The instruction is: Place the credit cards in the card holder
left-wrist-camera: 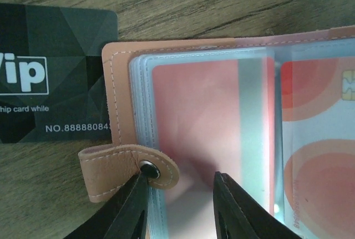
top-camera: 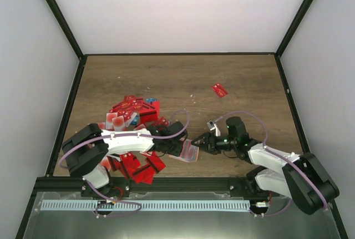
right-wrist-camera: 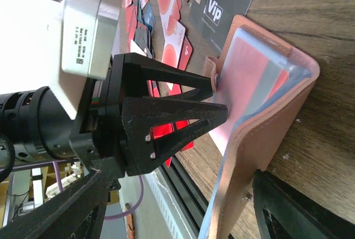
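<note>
The card holder (top-camera: 190,151) lies open near the table's front edge, its tan cover (left-wrist-camera: 119,56) framing clear sleeves. A red and pale credit card (left-wrist-camera: 194,111) shows in the left sleeve and another (left-wrist-camera: 319,139) in the right one. My left gripper (left-wrist-camera: 180,194) is open. One fingertip sits by the strap's snap (left-wrist-camera: 148,168), the other on the sleeve. My right gripper (right-wrist-camera: 183,189) is open wide around the raised right cover (right-wrist-camera: 277,133), which stands by one finger (right-wrist-camera: 299,206). A heap of red credit cards (top-camera: 130,111) lies behind the left arm.
A black VIP card (left-wrist-camera: 52,72) lies flat just left of the holder. More red cards (top-camera: 138,164) are scattered by the left arm's base. One red card (top-camera: 219,90) lies alone at mid-table. A black frame rail (top-camera: 166,181) runs along the near edge.
</note>
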Available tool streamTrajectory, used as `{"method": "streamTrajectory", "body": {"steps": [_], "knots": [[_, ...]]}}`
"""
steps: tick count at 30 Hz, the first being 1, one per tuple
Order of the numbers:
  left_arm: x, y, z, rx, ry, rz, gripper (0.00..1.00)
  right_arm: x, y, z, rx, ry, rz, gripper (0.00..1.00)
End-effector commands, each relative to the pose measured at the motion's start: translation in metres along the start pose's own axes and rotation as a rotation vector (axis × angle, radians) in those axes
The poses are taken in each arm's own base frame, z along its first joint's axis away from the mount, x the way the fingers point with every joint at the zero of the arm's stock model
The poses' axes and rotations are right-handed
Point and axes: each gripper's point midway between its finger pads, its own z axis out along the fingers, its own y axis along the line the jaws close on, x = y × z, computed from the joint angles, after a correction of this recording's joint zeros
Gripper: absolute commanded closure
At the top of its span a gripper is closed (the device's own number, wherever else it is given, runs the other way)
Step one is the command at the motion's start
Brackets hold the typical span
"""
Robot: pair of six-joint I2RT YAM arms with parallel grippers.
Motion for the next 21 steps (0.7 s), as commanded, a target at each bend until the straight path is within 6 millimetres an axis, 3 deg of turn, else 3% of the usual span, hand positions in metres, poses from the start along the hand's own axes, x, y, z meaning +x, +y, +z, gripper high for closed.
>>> {"method": "streamTrajectory", "body": {"steps": [1, 10, 17, 21], "knots": [[-0.004, -0.009, -0.016, 0.038, -0.009, -0.011, 0.64, -0.013, 0.019, 0.009, -0.027, -0.006, -0.051, 0.27], [-0.016, 0.007, -0.037, 0.022, -0.062, -0.084, 0.62, -0.017, 0.024, 0.027, -0.030, 0.029, -0.054, 0.28], [-0.016, 0.034, -0.037, -0.007, -0.076, -0.142, 0.61, -0.020, 0.028, 0.045, -0.030, 0.065, -0.063, 0.28], [-0.019, 0.039, -0.041, -0.004, -0.094, -0.147, 0.61, -0.019, 0.026, 0.055, -0.024, 0.090, -0.055, 0.28]]}}
